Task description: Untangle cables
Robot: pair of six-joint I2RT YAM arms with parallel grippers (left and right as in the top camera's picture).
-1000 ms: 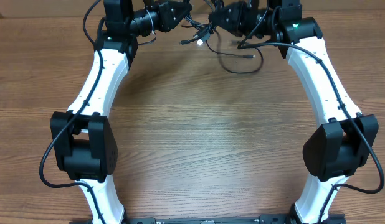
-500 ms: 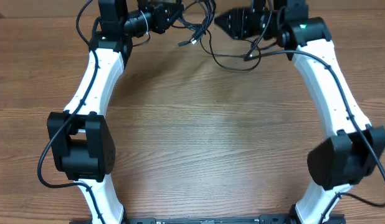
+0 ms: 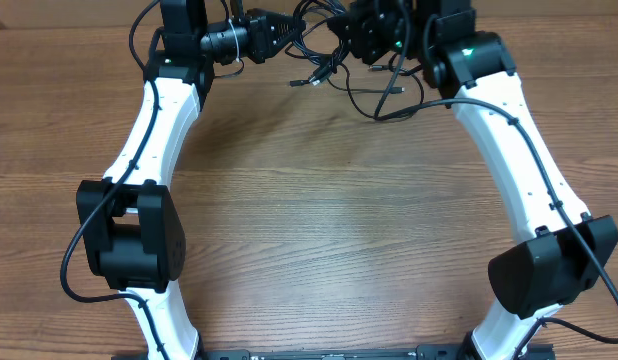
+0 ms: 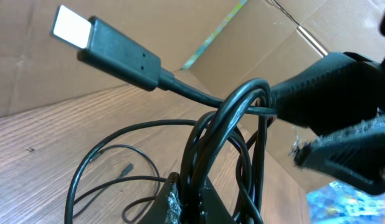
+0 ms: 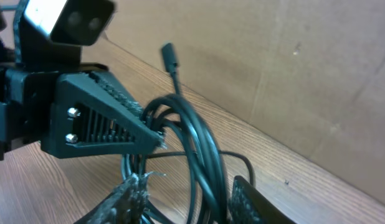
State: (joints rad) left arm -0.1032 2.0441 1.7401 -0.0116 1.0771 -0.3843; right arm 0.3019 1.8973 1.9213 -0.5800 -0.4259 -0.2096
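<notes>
Cables (image 3: 317, 52): black bundle held off table (image 3: 309, 220) at far edge, between 2 grippers. 1 loop trails onto table surface near right arm (image 3: 509, 140).
Left gripper (image 3: 285, 30): jaws closed tight, pinching several cable strands at fingertips. 1 plug (image 4: 108, 43) sticks up free of bundle.
Right gripper (image 3: 344, 28): jaws part-way apart, cable loops passing through gap. Contact with fingers (image 5: 125, 198) not discernible.
Gripper tips close together, facing each other.
Cardboard wall (image 5: 273, 62) behind.

No readable text, label, brand, number or sign in any of the three views
</notes>
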